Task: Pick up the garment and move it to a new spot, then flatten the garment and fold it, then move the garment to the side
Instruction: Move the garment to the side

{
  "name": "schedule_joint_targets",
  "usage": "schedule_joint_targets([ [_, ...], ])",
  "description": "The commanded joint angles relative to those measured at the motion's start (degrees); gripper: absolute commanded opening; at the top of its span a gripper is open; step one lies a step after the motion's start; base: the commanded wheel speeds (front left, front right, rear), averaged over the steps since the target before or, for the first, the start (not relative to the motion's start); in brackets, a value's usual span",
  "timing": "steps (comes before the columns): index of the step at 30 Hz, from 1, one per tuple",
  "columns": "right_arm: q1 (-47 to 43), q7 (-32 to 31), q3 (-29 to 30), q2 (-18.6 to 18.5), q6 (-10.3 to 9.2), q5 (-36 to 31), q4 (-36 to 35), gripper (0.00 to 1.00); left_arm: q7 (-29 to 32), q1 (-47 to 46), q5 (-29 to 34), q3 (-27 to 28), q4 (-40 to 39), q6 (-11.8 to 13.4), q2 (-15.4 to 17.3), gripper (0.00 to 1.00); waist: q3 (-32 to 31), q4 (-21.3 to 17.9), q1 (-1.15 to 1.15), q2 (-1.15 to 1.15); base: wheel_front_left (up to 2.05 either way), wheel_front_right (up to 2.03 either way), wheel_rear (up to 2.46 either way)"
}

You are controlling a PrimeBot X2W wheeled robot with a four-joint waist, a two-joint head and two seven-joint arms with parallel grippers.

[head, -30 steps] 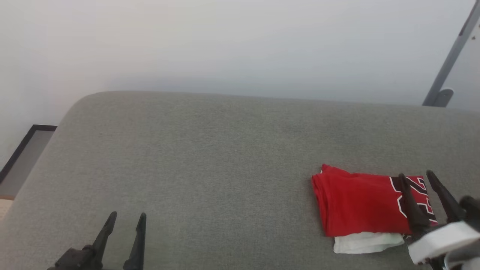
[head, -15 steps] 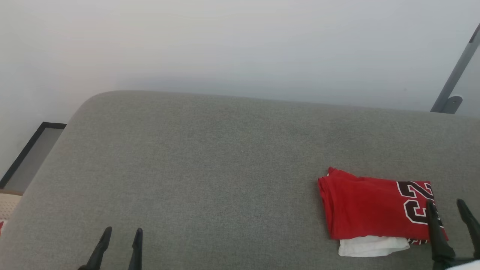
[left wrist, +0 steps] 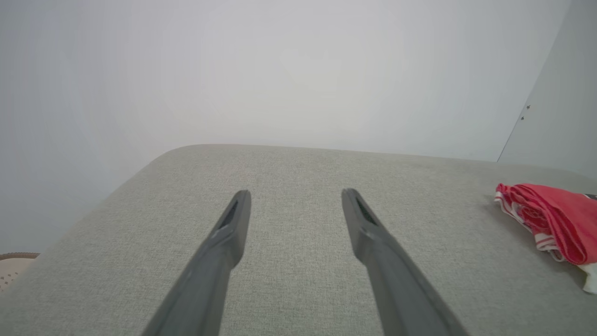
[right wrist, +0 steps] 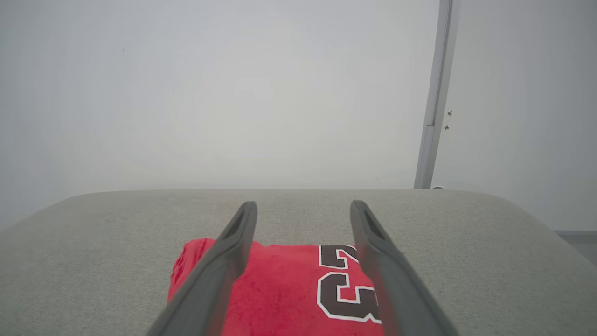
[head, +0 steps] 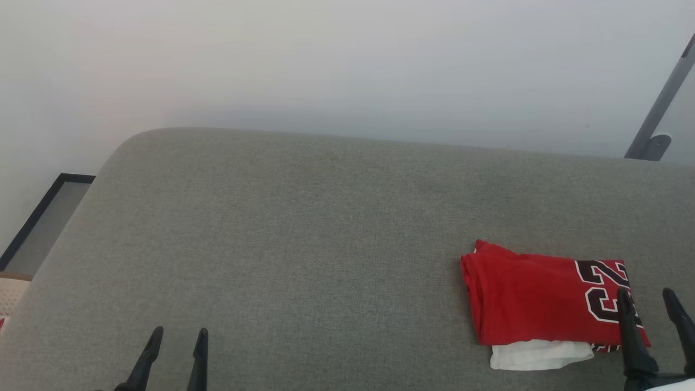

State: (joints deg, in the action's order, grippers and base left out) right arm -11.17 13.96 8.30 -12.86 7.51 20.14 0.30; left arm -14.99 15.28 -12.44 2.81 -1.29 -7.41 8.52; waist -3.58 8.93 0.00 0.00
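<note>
The garment [head: 537,298] lies folded into a red rectangle on the right part of the grey cushioned surface [head: 326,228], with a black white-outlined number at its right end and a white layer sticking out along its near edge. My right gripper [head: 649,296] is open at the lower right, its left finger over the garment's right end and nothing between the fingers. From the right wrist the garment [right wrist: 298,289] lies below the open right gripper [right wrist: 303,207]. My left gripper [head: 178,334] is open at the lower left over bare cushion. From the left wrist the open left gripper [left wrist: 296,196] is empty and the garment [left wrist: 555,219] lies far right.
A pale wall rises behind the cushion's far edge. A grey metal pole [head: 659,108] leans at the upper right. At the left, floor with a dark-framed mat [head: 43,222] and a bit of a beige perforated basket [head: 11,296] show past the cushion's rounded corner.
My right gripper has shifted a little toward the lower right, its left finger still over the garment's right end. The left gripper has drawn back a little too. The camera has shifted slightly.
</note>
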Motion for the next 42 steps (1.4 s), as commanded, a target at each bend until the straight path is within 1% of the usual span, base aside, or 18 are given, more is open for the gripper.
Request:
schedule_joint_targets([
  [1,0.7,-0.2,0.0,0.2,-0.06,-0.2,-0.3,1.0,-0.2,-0.5,0.6,-0.2,-0.2,-0.1,-0.2,1.0,0.1,0.0,0.0,0.0,0.0,0.0,0.0],
  [5,1.7,-0.3,0.0,0.0,-0.06,-0.5,-0.4,1.0,-0.2,-0.6,0.8,0.0,-0.1,-0.1,-0.5,1.0,0.3,-0.1,0.0,0.0,0.0,0.0,0.0],
  [9,4.3,-2.2,0.0,-1.5,-0.06,-1.5,0.9,1.0,-0.2,-1.3,0.2,-1.4,0.5,-0.1,-0.8,1.0,0.7,-0.6,0.0,0.0,0.0,0.0,0.0],
  [11,6.0,-4.9,-0.1,-2.9,-0.06,-1.9,2.2,1.0,-0.2,-1.9,0.1,-1.7,0.5,-0.1,-0.7,1.0,1.0,-0.8,0.0,0.0,0.0,0.0,0.0],
  [15,9.5,-13.2,-2.3,-7.7,-0.06,-1.1,5.7,1.0,-0.2,-3.1,0.3,-2.8,0.7,-0.1,-0.7,1.0,2.0,-1.1,0.0,0.0,0.0,0.0,0.0],
  [18,12.1,-20.0,-6.1,-12.8,-0.06,1.1,8.2,1.0,-0.2,-4.1,0.3,-3.7,0.9,-0.1,-0.7,1.0,3.1,-1.2,0.0,0.0,0.0,0.0,0.0],
  [21,15.6,-27.2,-8.5,-17.1,-0.07,4.0,10.6,1.0,-0.2,-6.0,0.1,-4.5,1.0,-0.1,-0.6,1.0,5.6,-1.2,0.0,0.0,0.0,0.0,0.0],
  [27,22.5,-41.8,-12.8,-24.1,-0.08,11.8,13.9,1.0,-0.2,-11.4,-0.2,-6.4,1.9,-0.1,0.1,1.0,11.5,-0.5,0.0,0.0,0.0,0.0,0.0],
  [29,24.3,-46.4,-14.3,-25.3,-0.07,14.0,14.2,1.0,-0.2,-13.3,-0.5,-6.7,2.1,-0.1,0.3,1.0,13.5,-0.4,0.0,0.0,0.0,0.0,0.0],
  [32,27.6,-51.9,-14.7,-26.8,-0.08,16.5,15.2,1.0,-0.2,-16.0,-0.7,-7.5,2.3,-0.1,0.7,1.0,16.2,-0.1,0.0,0.0,0.0,0.0,0.0],
  [34,29.0,-55.3,-14.9,-27.2,-0.08,17.5,16.2,1.0,-0.2,-17.5,-0.9,-8.0,2.4,-0.1,0.9,1.0,17.7,0.2,0.0,0.0,0.0,0.0,0.0],
  [35,30.0,-58.0,-15.3,-27.4,-0.08,17.9,16.6,1.0,-0.2,-19.0,-1.1,-8.4,2.6,-0.1,0.9,1.0,19.1,0.5,0.0,0.0,0.0,0.0,0.0],
  [41,29.5,-63.8,-17.3,-25.6,-0.05,19.5,17.3,1.0,-0.2,-21.8,-0.9,-9.2,2.9,-0.1,1.1,1.0,22.1,0.8,0.0,0.0,0.0,0.0,0.0],
  [42,29.2,-64.4,-17.8,-25.4,-0.04,19.7,17.1,0.96,-0.2,-22.1,-0.9,-9.1,3.0,-0.1,1.2,1.0,22.6,0.7,0.0,0.0,0.0,0.0,0.0],
])
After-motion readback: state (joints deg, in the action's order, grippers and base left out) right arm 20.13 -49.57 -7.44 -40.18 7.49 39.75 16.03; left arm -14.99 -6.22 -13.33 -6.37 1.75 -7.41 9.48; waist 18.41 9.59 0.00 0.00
